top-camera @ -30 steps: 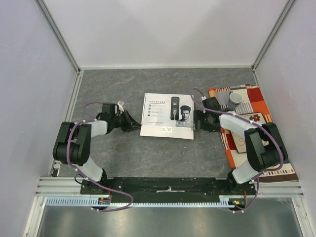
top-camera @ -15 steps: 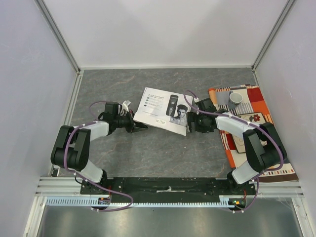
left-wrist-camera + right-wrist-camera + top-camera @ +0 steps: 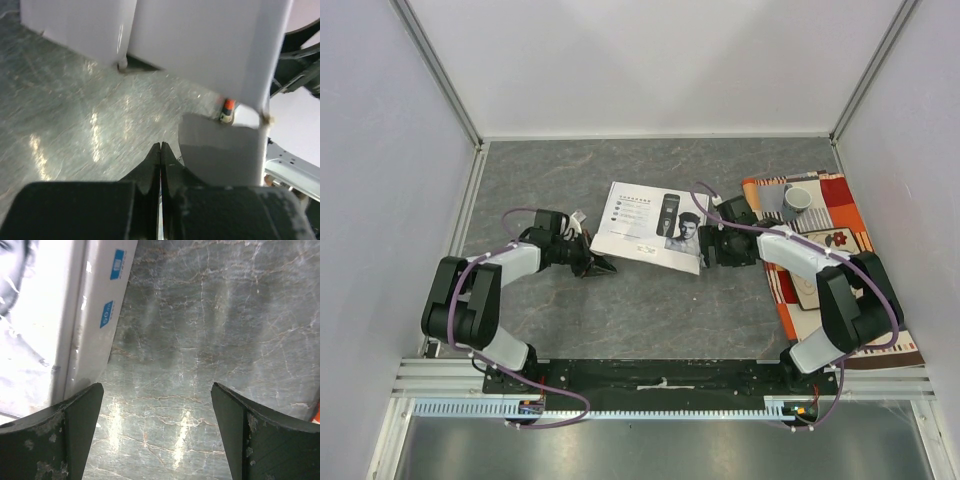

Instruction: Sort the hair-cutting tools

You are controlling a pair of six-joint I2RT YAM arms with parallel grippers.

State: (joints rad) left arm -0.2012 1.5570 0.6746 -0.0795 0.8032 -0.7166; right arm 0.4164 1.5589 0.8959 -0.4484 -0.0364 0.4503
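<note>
From above, a white box [image 3: 642,226] with a printed lid lies skewed on the grey marbled surface [image 3: 620,320]. The lid carries text, a picture of a clipper and a man's face. The hair-cutting tools themselves are not to be seen in any view, so I cannot tell where they lie. The left pincer [image 3: 601,266] is clenched and low over the surface, just beside the box's near left corner. Whether it touches the box cannot be told. The right pincer [image 3: 705,250] is released and sits just beside the box's right end. Further right lies a red, orange and white cloth [image 3: 832,195], with a grey cup [image 3: 797,200] standing on its far part.

The left wrist camera shows the two black fingers [image 3: 151,172] pressed flat together with nothing between them. The white wall of the box stands ahead of them. A rounded greyish flap [image 3: 215,150] is at the box's corner, just right of the fingertips.

The right wrist camera shows the fingers [image 3: 75,430] spread wide with only bare surface between them. The box lies along the left, its side wall bearing small blue labels [image 3: 111,285], close beside the left finger.
</note>
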